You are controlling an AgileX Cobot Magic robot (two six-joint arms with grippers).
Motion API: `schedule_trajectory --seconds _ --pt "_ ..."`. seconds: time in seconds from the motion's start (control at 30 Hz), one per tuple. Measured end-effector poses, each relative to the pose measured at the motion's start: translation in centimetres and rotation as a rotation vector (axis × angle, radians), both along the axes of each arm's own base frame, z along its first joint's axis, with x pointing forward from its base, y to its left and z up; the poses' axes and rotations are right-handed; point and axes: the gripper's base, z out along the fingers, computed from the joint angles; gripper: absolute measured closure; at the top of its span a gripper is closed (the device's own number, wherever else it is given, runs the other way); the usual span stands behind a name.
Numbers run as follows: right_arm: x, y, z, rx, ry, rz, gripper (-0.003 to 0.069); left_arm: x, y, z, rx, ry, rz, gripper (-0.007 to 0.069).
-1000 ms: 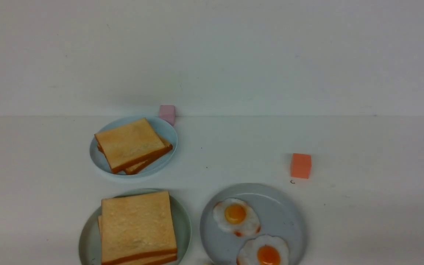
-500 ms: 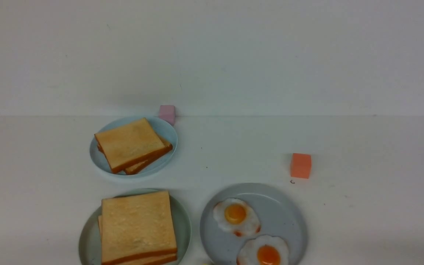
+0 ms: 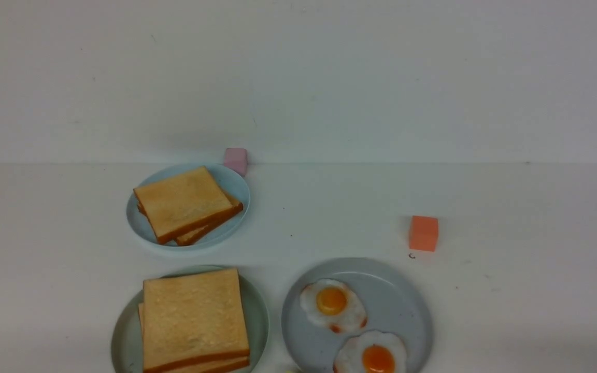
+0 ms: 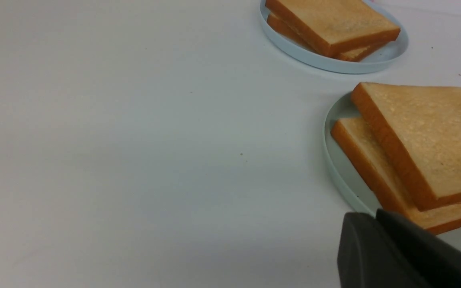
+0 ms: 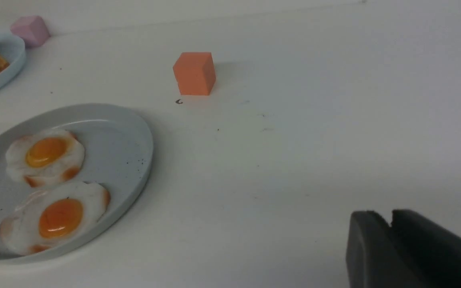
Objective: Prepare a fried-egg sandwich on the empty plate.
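Observation:
On the pale mint-green plate (image 3: 258,305) at the near left, two golden toast slices (image 3: 195,318) lie stacked, the upper one askew. No egg shows between them, so I cannot tell whether this stack is the fried-egg sandwich. In the left wrist view my left gripper (image 4: 375,214) is shut and holds nothing, just outside the rim of that plate (image 4: 336,168), beside the stack (image 4: 426,136). My right gripper (image 5: 388,214) has its fingers slightly apart over bare table, well right of the grey plate (image 5: 122,140). Neither gripper shows in the front view.
The grey-blue plate (image 3: 397,295) carries two fried eggs (image 3: 332,303) (image 3: 376,357). Farther back, a light-blue plate (image 3: 236,186) holds another toast stack (image 3: 184,202). An orange cube (image 3: 423,233) stands at the right and a pink cube (image 3: 235,159) by the back wall.

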Motion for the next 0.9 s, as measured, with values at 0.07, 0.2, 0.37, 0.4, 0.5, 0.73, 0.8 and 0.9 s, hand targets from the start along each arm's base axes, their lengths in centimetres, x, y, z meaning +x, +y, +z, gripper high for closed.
schedule_trajectory --seconds 0.07,0.2,0.37,0.4,0.5,0.73,0.8,0.9 --pt "0.0 0.0 0.0 0.0 0.0 0.0 0.0554 0.0 0.0 0.0 0.0 0.0 0.0 0.0578" --pt "0.0 0.0 0.0 0.0 0.0 0.0 0.0548 0.0 0.0 0.0 0.0 0.0 0.0 0.0578" --pt "0.0 0.0 0.0 0.0 0.0 0.0 0.054 0.0 0.0 0.0 0.0 0.0 0.0 0.0578" --pt "0.0 0.0 0.0 0.0 0.0 0.0 0.0539 0.0 0.0 0.0 0.0 0.0 0.0 0.0578" --pt "0.0 0.0 0.0 0.0 0.0 0.0 0.0536 0.0 0.0 0.0 0.0 0.0 0.0 0.0578" --pt "0.0 0.0 0.0 0.0 0.0 0.0 0.0522 0.0 0.0 0.0 0.001 0.0 0.0 0.0578" --pt "0.0 0.0 0.0 0.0 0.0 0.0 0.0521 0.0 0.0 0.0 0.001 0.0 0.0 0.0578" --pt "0.0 0.0 0.0 0.0 0.0 0.0 0.0519 0.0 0.0 0.0 0.001 0.0 0.0 0.0578"
